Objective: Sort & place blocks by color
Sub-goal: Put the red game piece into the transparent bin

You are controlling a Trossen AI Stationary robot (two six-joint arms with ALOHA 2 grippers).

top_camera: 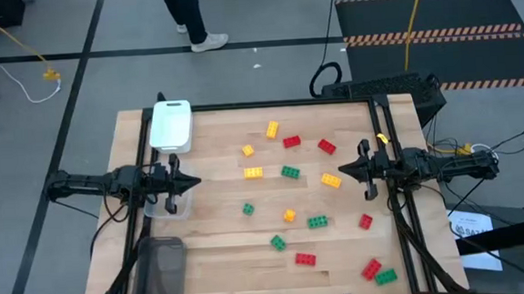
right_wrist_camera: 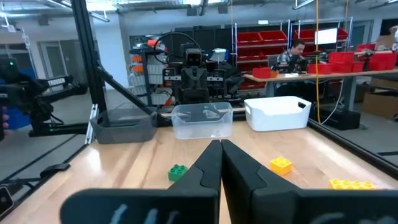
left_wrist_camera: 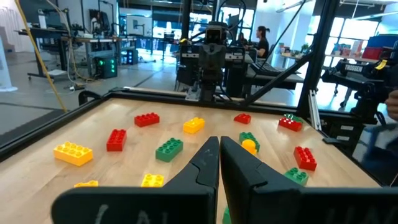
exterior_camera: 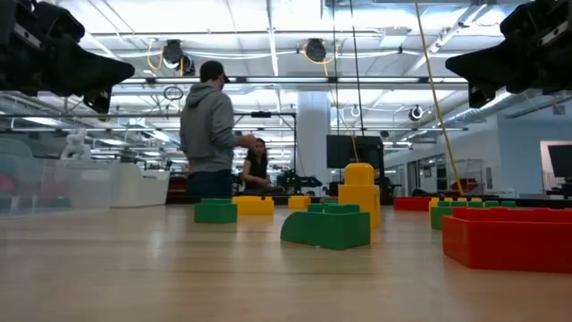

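On the pale wooden table [top_camera: 223,259], the high view shows the small studded plastic blocks [top_camera: 290,172] scattered mid-table, no sorting begun; wrist views show left gripper [left_wrist_camera: 219,163] and right gripper [right_wrist_camera: 220,163] clenched, empty, needing to open over a block.

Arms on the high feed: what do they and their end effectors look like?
Both arms are black, with dark cables along them. The left end effector and right end effector each taper to two dark, wedge-shaped fingers.
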